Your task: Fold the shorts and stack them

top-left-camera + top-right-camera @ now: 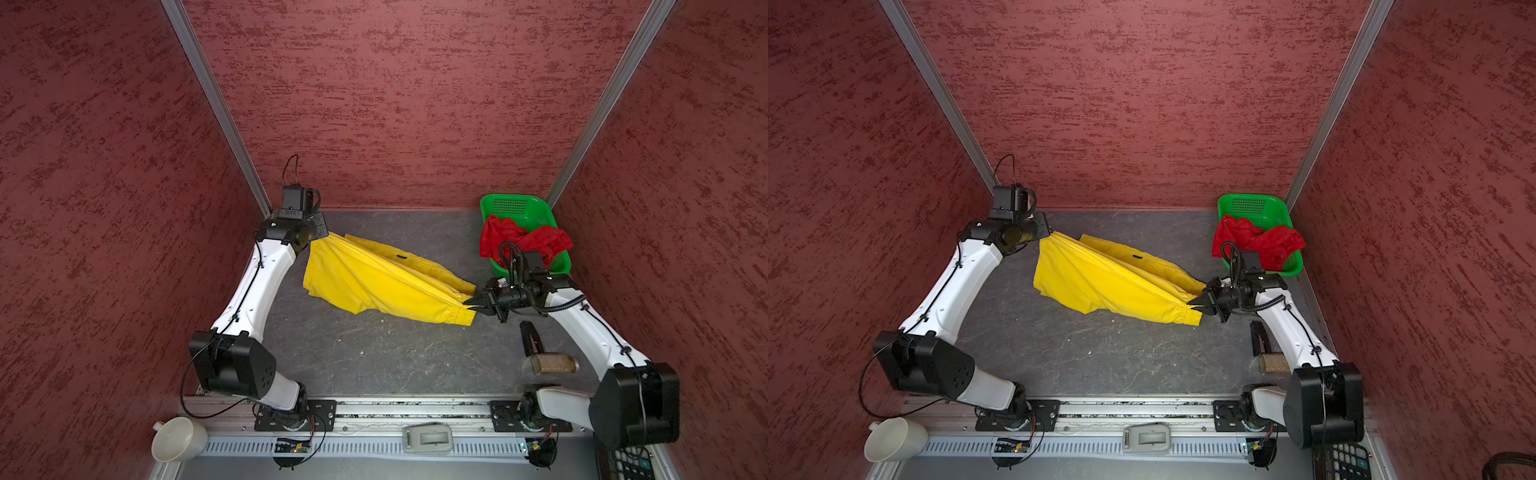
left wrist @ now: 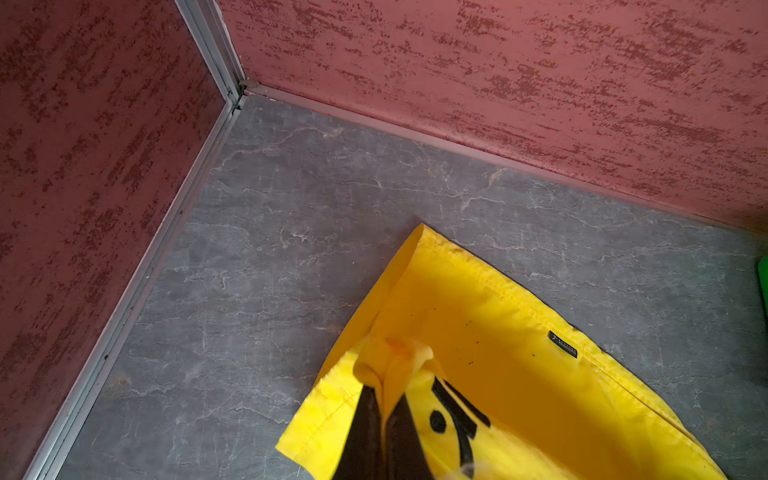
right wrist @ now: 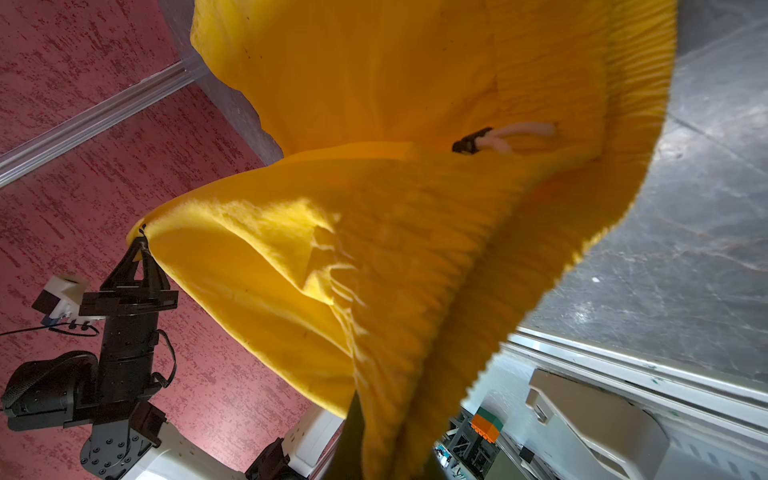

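Yellow shorts (image 1: pixel 374 282) are held stretched between the left gripper (image 1: pixel 325 234), closed on a fabric corner, and the right gripper (image 1: pixel 471 306), closed on the gathered waistband (image 1: pixel 462 312).

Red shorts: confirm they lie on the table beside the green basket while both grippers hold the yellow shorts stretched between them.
Wrong. The red shorts sit bunched in the green basket, not beside it, as both top views show. The left gripper and right gripper do each hold the yellow shorts stretched between them.
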Tool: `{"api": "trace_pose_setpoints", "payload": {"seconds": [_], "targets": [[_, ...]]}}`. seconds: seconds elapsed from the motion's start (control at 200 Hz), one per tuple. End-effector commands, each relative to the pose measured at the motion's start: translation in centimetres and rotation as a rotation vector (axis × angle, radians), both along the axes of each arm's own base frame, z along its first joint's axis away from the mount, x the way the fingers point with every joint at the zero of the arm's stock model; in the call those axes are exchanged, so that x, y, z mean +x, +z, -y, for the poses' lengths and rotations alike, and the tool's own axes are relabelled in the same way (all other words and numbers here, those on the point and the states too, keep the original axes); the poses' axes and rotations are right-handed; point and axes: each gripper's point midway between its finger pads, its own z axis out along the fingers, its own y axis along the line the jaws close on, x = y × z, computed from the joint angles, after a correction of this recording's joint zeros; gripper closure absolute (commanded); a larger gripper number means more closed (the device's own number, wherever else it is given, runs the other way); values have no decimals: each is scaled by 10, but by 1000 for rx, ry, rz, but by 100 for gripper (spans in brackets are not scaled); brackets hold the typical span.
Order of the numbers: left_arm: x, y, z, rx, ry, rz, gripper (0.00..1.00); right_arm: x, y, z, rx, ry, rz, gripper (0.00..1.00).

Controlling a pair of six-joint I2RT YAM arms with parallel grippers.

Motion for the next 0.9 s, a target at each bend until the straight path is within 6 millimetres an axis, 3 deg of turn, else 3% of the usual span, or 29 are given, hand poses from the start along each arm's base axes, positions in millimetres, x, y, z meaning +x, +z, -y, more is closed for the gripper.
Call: {"api": "trace_pose_setpoints", "payload": {"seconds": [0.0,0.205,0.511,0.716,0.892], "targets": [[13,28,-30,83,111,113,100,-9,-6,11,-54,-7,-47,100],[21,18,-32,95,110,114,100,-6,-9,13,-62,-7,-45,100],[64,10,-18,58,80,169,100,9,-11,16,-67,-4,-44,100],[97,-19,-10,46,75,139,99,18,-16,18,-70,-12,-45,100],[122,-55,-2,20,66,95,99,24,-22,18,-64,-29,-49,100]]}}
